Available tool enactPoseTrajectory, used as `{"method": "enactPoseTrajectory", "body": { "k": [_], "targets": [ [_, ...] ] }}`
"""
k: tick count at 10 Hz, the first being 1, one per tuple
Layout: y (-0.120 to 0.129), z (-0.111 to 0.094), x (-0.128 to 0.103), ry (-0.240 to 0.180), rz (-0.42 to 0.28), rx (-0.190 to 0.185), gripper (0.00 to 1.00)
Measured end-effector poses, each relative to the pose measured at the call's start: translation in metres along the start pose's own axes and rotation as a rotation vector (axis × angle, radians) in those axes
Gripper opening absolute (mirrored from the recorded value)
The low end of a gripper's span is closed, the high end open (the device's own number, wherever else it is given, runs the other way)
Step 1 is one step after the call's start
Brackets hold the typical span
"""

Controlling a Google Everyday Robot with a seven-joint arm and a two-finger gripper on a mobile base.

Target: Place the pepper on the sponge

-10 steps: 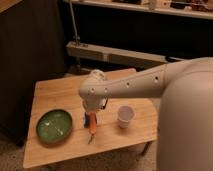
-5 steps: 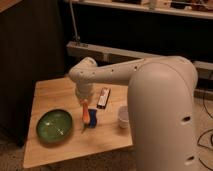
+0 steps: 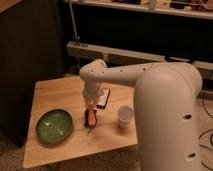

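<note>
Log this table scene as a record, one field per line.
pincer: at the arm's end, low over the middle of the table, directly above the pepper
pepper: orange, roughly upright, over the sponge; contact with it cannot be told
sponge: dark blue, under the pepper, between bowl and cup
bowl: green, left of the sponge
cup: white, right of the sponge
box: black and white, behind the sponge
table: wooden
</note>
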Motion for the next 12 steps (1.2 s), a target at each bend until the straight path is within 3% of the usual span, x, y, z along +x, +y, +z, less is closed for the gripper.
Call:
{"method": "enactPoseTrajectory", "body": {
  "k": [8,12],
  "targets": [
    [0.004,0.013,-0.009,-0.02,-0.079,-0.071,0.14],
    [0.007,0.02,-0.012,-0.017,-0.096,-0.082,0.14]
  ]
}}
